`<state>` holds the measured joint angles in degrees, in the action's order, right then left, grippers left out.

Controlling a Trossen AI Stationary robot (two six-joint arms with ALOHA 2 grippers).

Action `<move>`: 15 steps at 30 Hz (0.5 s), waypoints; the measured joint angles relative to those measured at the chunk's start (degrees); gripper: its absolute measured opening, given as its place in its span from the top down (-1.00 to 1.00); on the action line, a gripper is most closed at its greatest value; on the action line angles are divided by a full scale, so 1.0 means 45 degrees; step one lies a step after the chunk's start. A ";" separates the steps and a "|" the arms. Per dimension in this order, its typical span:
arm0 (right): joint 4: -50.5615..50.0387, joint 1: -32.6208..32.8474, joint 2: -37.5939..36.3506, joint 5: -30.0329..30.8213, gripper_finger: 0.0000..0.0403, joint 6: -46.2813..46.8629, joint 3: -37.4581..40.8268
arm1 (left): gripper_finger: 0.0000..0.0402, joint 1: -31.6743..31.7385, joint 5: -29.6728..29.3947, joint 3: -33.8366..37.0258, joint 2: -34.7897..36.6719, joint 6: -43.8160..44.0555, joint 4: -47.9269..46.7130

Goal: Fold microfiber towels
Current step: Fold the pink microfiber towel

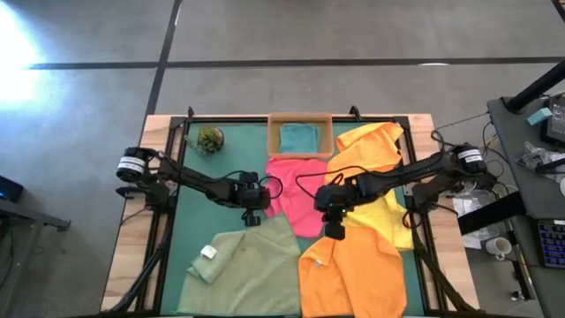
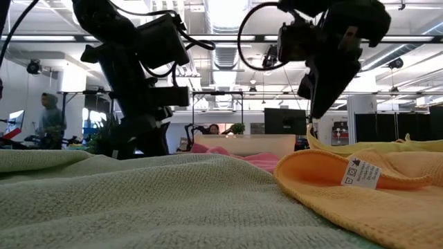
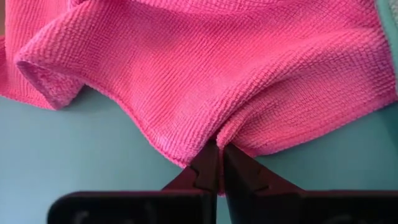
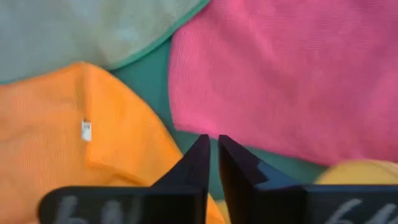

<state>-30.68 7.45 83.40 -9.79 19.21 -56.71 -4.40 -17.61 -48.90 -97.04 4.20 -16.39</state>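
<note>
The left hand (image 3: 219, 163) is clamped on the pink towel's (image 3: 205, 68) edge, likely to lift it for folding. The right hand (image 4: 211, 158) hovers nearby with fingers barely parted, holding nothing, over the green mat (image 4: 149, 81).

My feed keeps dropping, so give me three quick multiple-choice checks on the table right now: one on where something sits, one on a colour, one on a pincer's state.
1. Where is the teal towel?
A. In the cardboard tray
B. Under the orange towel
C. In the right pincer

2. What colour is the towel at the left pincer's tips?
A. Yellow
B. Sage green
C. Hot pink

3. How does the left pincer stand?
A. Wide open above the mat
B. Shut on the pink towel's edge
C. Shut on the plant

Key:
1 A: the teal towel lies folded inside the cardboard tray at the table's far edge.
2 C: the left wrist view shows the pink towel at the left pincer.
3 B: its fingers meet, with the cloth's edge puckered between them.
</note>
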 joint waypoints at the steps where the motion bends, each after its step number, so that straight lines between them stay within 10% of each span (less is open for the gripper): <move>1: 0.0117 0.0037 0.0138 -0.0111 0.81 0.0106 0.0000 | 1.00 0.0004 0.0007 0.0000 0.0001 -0.0003 0.0009; 15: 0.2538 0.0863 0.1923 -0.0153 0.24 -0.2494 0.0000 | 1.00 -0.0010 0.0123 0.0010 0.0030 -0.0003 0.0084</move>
<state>-19.26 11.33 92.05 -10.48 7.98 -56.71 -4.45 -17.06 -48.86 -96.90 4.19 -16.01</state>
